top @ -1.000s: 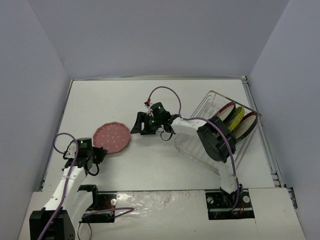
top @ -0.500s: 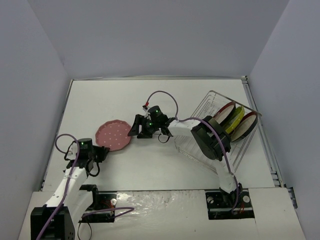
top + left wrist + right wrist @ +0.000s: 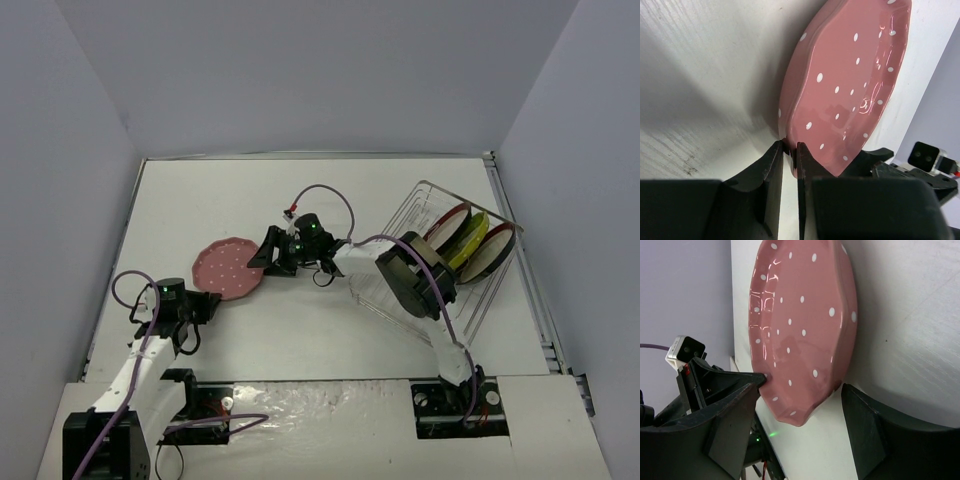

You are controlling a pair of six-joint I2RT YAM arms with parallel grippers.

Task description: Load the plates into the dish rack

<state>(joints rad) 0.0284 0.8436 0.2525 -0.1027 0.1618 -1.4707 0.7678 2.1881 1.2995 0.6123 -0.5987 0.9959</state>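
Left pincer: closest to the arm bases. It is pressed almost together, with its tips nipping the near rim of the pink plate. This probably steadies the plate so the other arm can take it.
Pink plate: on the left half of the worktop, well apart from the dish rack. It is scalloped with white dots and lies face up. The shadow under its edge suggests it is tipped rather than lying flat.
Right pincer: stretched across from the right side and spread wide. Its fingers straddle the plate's right rim, one over the face and one towards the underside. A gap shows at the underside finger, so it has no grip yet.
Step in hand: most likely a hand-over, since the rack lies on the right arm's side.
Dish rack: at the far right, set askew.
Rack contents: the first red-rimmed plate, the yellow-green plate and the second red-rimmed plate stand on edge between the prongs.
Progress: three plates are loaded, and the pink one appears to be the last.
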